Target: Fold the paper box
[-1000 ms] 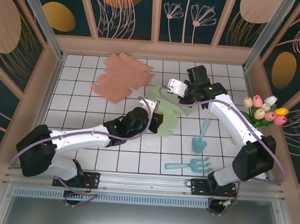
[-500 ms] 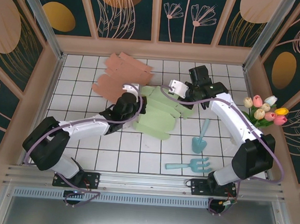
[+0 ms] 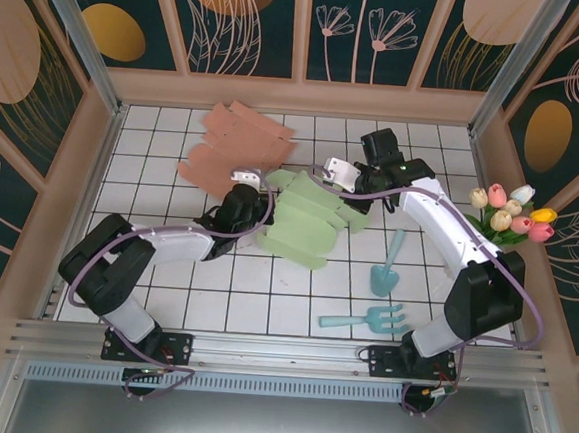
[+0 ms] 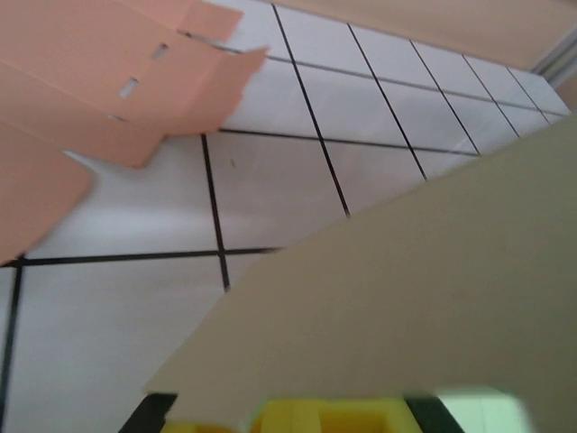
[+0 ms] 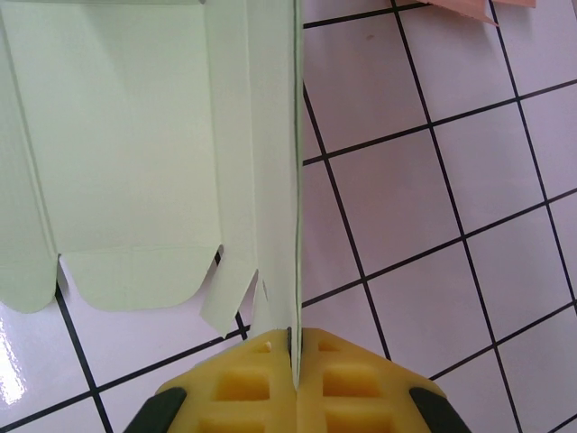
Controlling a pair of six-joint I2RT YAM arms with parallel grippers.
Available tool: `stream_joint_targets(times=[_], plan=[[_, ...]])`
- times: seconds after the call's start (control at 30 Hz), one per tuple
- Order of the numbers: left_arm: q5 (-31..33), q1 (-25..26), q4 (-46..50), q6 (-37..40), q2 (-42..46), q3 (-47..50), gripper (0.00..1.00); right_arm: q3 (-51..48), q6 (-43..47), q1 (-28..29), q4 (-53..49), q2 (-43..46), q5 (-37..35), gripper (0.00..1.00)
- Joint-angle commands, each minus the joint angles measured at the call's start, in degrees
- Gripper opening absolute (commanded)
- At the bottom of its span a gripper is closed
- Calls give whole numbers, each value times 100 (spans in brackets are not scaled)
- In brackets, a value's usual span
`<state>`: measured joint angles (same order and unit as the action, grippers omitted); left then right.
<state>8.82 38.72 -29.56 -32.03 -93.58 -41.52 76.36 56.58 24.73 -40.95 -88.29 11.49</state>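
left gripper (image 3: 254,196) was clamped on the left edge of the green paper box (image 3: 309,223). right gripper (image 5: 290,359) was pinched shut on an upright flap at the box's far right. box lay mid tiled table (image 3: 163,297). pink flat carton (image 3: 237,150) sat just beyond the left gripper. blue trowel (image 3: 386,269) and blue rake (image 3: 367,318) lay nearer the arm bases, tulips (image 3: 512,216) by the right wall.

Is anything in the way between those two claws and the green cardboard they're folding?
Nothing visible: the right gripper is shut on one edge of the green paper box, and the left gripper grips its opposite side.
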Motion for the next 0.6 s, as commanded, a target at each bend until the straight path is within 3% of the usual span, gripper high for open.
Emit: stream_joint_targets(times=[0.0,0.17,0.57], plan=[[-565,-15,-401,-177,-134,-240,0,-130,-41,22,229,-6,130,0],[-739,-18,-755,-244,248,26,0,-445,48,116,673,79,-161,0],[553,-22,-1047,155,2519,2070,0,-1573,1030,629,2343,459,-1602,0]])
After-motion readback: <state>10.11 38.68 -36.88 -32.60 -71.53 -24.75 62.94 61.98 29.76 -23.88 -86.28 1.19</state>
